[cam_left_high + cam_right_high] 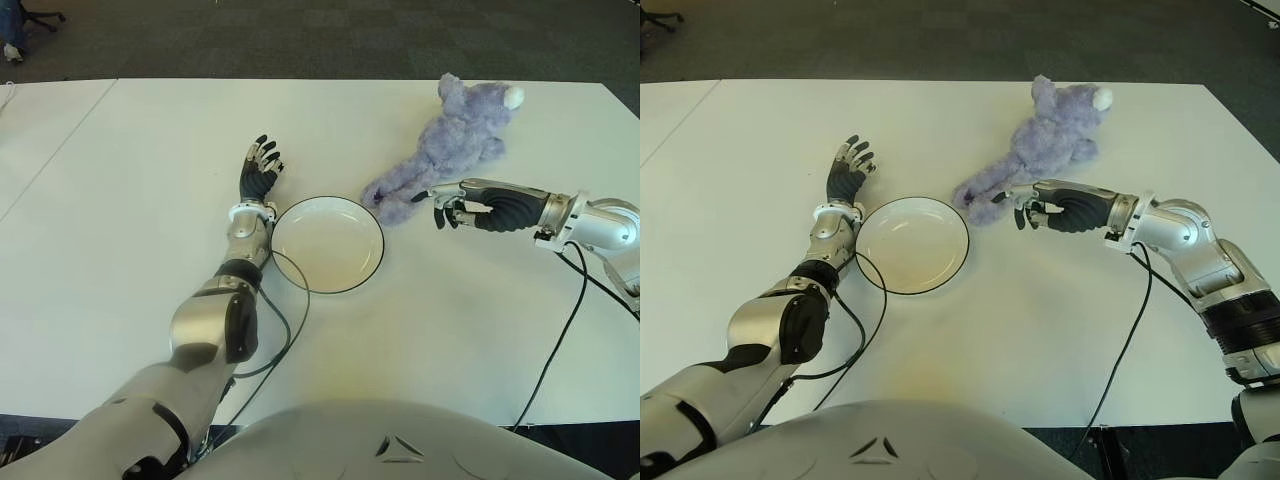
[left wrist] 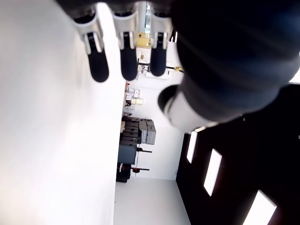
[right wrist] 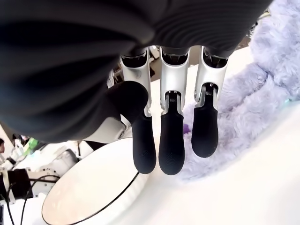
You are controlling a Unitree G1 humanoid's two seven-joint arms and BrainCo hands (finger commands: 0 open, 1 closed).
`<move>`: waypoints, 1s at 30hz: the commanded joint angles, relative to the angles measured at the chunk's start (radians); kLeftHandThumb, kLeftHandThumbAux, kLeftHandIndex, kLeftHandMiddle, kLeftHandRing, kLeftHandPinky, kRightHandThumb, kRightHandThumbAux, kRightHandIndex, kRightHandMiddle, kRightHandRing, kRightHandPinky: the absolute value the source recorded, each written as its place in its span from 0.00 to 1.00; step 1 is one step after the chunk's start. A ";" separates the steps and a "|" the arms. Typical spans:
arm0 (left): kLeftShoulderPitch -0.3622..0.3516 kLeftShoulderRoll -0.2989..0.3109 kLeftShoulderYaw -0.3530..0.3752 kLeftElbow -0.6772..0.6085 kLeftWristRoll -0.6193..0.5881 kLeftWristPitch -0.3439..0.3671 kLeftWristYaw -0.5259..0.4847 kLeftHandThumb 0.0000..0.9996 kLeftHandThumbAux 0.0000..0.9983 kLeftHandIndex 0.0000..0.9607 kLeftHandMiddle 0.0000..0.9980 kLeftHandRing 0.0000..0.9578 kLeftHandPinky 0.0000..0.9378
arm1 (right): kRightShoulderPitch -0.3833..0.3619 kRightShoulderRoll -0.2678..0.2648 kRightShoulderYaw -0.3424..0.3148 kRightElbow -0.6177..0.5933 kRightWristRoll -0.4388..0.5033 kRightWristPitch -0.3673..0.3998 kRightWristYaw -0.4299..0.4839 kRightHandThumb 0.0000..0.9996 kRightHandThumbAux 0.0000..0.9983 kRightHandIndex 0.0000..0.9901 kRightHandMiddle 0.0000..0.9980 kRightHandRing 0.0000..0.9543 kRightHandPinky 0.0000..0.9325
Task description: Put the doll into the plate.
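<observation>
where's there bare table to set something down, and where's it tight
Free: the wide table stretch outward of the left hand, and the near strip between plate and the robot's body. Crowded: right of the plate, where the purple doll lies with the right hand beside its near end.

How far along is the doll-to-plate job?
Nothing is done yet: the round white plate with a dark rim holds nothing. In hand: the right hand is beside the fluffy purple plush doll, fingers open, no grasp. The doll lies on the white table just beyond the plate's right side. Left: grasp, lift, place. The left hand shows open, left of the plate.
</observation>
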 commanded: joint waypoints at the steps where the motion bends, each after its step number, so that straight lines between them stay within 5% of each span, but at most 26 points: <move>1: 0.124 -0.026 -0.004 0.089 -0.005 0.114 -0.003 0.62 0.87 0.12 0.16 0.16 0.22 | 0.043 0.025 -0.042 -0.018 -0.001 -0.038 0.071 0.95 0.65 0.12 0.48 0.54 0.55; 22: 0.124 -0.025 0.003 0.090 -0.012 0.124 -0.007 0.67 0.85 0.12 0.17 0.18 0.23 | 0.044 0.134 -0.151 0.002 -0.034 -0.026 0.133 1.00 0.64 0.11 0.45 0.52 0.52; 25: 0.123 -0.024 0.006 0.091 -0.015 0.127 -0.007 0.70 0.85 0.13 0.17 0.18 0.24 | -0.009 0.187 -0.158 0.041 -0.107 -0.054 0.071 1.00 0.64 0.11 0.44 0.53 0.54; 30: 0.121 -0.025 0.008 0.091 -0.016 0.129 -0.002 0.71 0.84 0.13 0.17 0.18 0.24 | -0.170 0.304 -0.135 0.285 -0.272 -0.149 -0.070 1.00 0.65 0.11 0.41 0.56 0.49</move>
